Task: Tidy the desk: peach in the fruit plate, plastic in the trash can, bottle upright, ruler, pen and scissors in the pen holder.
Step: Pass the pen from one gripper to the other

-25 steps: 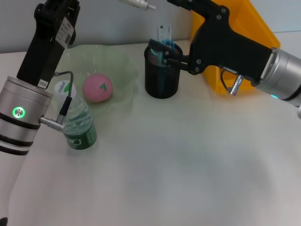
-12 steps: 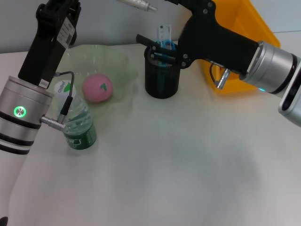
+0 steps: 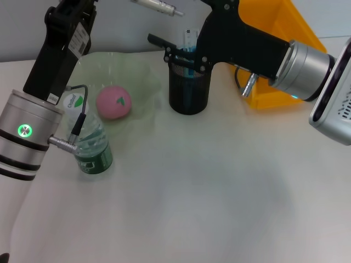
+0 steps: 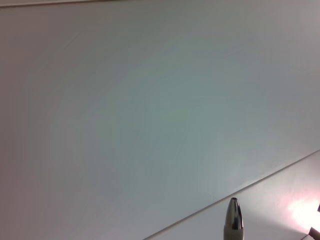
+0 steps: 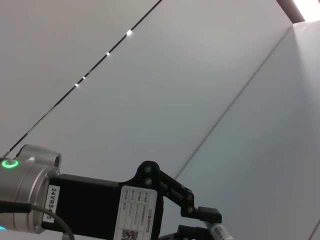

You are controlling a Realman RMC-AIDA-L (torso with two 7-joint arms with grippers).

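Head view: the plain white flat desk [image 3: 208,197] fills the scene. At its far right edge stands the large bright yellow rectangular trash can [image 3: 285,33], partly covered by the right arm. That arm reaches across from the right, and its black right gripper [image 3: 164,46] sits at the far rim of the pen holder; one finger [image 3: 156,39] juts out to the left of the cup, and the gripper is open.

The left arm rises along the left side. The left gripper [image 3: 112,3] is raised at the top edge of the view and grasps the slim silver-grey pen [image 3: 156,5], which sticks out level toward the right, well above the desk.

At far left lies the wide, shallow, translucent pale green fruit plate [image 3: 137,68] with its wavy rim, and the round pink fuzzy peach [image 3: 114,102] with a green leaf mark rests in it. The black wire-mesh cylindrical pen holder [image 3: 189,87] stands just beside the plate's right rim. Inside it are the light blue scissors [image 3: 189,57] and the short clear plastic ruler [image 3: 191,37], which pokes up above the rim. The small clear plastic bottle [image 3: 90,139] with white cap and green label stands upright near the plate's near-left rim, partly behind the left arm.

Left wrist view: only the pen's tip [image 4: 233,220] against a pale surface.

Right wrist view: the left gripper [image 5: 200,220] farther off, closed on the pen.
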